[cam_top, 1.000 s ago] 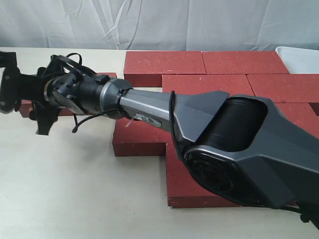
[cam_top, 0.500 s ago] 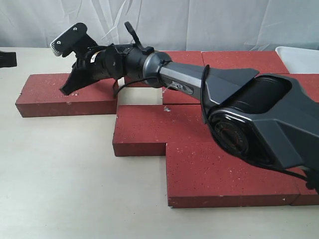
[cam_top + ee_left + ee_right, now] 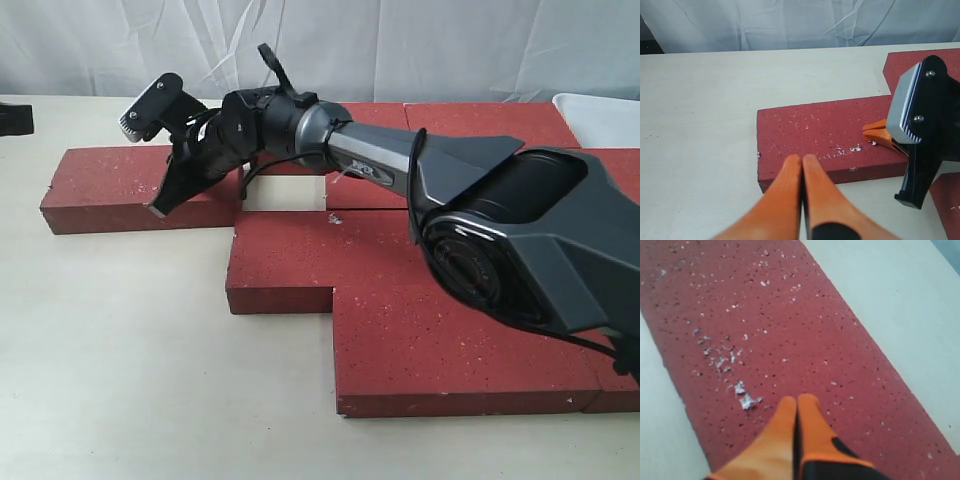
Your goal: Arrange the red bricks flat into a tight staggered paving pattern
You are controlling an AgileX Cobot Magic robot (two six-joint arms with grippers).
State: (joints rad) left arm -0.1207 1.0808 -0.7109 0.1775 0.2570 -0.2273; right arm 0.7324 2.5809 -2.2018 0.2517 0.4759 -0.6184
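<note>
A lone red brick [image 3: 110, 185] lies flat at the left, its right end close to the paved group of red bricks [image 3: 440, 330]. A small patch of table [image 3: 285, 193] shows between them. My right arm [image 3: 340, 145] reaches across to that brick. In the right wrist view my right gripper [image 3: 797, 401] is shut, empty, with its tips on the brick's [image 3: 790, 325] speckled top. The left wrist view shows those orange fingertips [image 3: 879, 136] resting on the brick [image 3: 815, 135]. My left gripper [image 3: 802, 160] is shut and empty high above the table.
A white tray [image 3: 605, 118] stands at the back right behind the paving. A pale curtain closes off the far side. Bare table [image 3: 130, 350] lies in front of the lone brick. A dark part of my left arm [image 3: 14, 118] shows at the left edge.
My right arm swung up and back from the near left, then lowered its shut gripper onto the lone brick. The brick has shifted slightly right, towards the paving.
</note>
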